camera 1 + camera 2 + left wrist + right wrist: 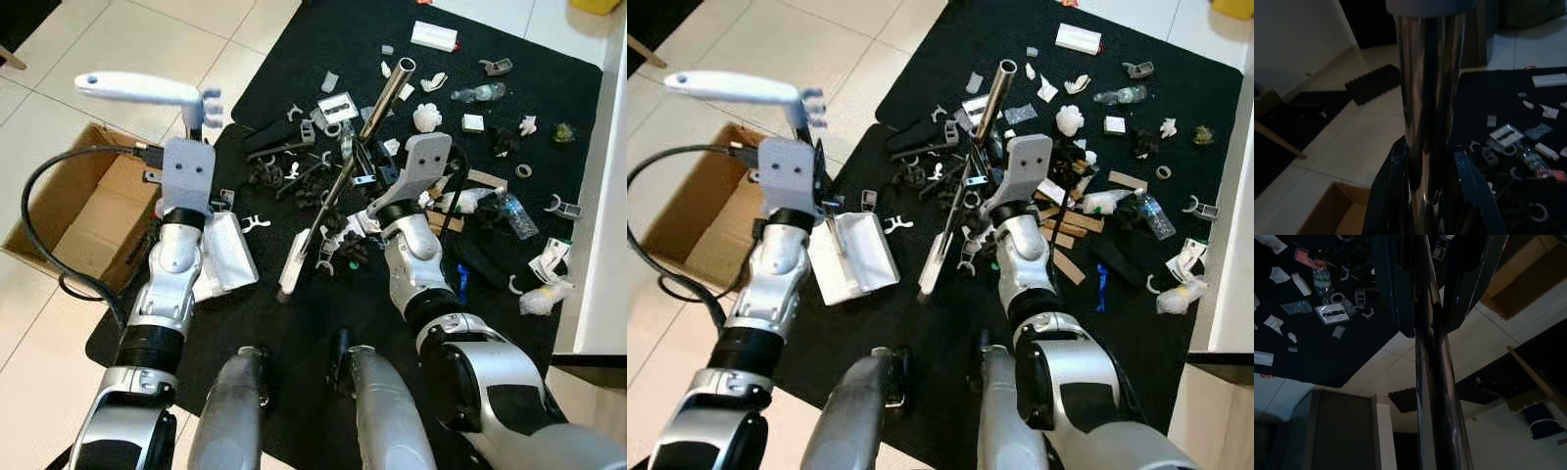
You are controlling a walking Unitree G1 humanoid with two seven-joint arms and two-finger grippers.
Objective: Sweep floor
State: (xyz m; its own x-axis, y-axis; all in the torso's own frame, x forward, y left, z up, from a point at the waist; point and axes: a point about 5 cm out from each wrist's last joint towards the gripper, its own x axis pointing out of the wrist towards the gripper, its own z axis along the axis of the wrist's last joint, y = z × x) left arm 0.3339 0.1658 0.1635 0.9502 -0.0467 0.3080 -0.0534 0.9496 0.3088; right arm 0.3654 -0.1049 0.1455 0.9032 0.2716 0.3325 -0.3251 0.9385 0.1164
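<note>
The broom sits in the middle of the black mat, its shiny metal pole slanting from a white head at about 7 o'clock up to an open tube end at 1 o'clock. The right claw is clamped on that pole: in its wrist view the two black fingers press against the chrome on either side. Just to the broom's 9 o'clock, the white dustpan lies on the mat's edge, and its upright chrome shaft is pinched tight in the left claw, with a pale handle sticking out above toward 10 o'clock.

Around the broom, from 12 to 3 o'clock, the mat is covered in litter: white clips, crumpled paper, bits of black plastic, wooden strips. A clear plastic bottle lies at 3 o'clock, another one at 1 o'clock, and a white box sits at the far edge at 12.

Off the mat at 9 o'clock, an open cardboard box stands on the pale tiled floor, with a black cable looping across it.
</note>
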